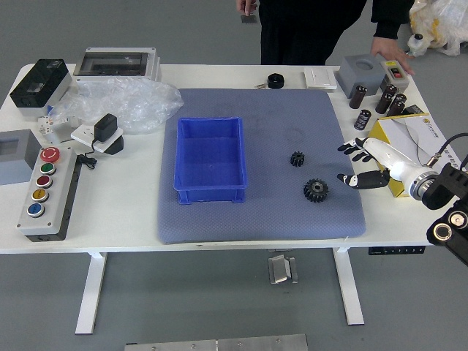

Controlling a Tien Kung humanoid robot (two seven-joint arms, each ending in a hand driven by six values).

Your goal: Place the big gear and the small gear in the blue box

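Note:
The right hand (pixel 349 164) reaches in from the right with its fingers spread and nothing in them, just right of both gears. Closest to it is the big dark gear (pixel 316 190), flat on the blue-grey mat (pixel 270 219). The small dark gear (pixel 297 159) lies up and left of the big one. The blue box (pixel 210 196) stands on the mat's left part, and no gear shows inside it. My left hand is out of view.
A yellow and white carton (pixel 398 186) sits beneath the right hand. Dark cylinders (pixel 357 96) stand behind it. At left are a button panel (pixel 51 197) and plastic wrap (pixel 124 102). Beyond the far edge stands a person, one hand (pixel 391 51) near a grey device.

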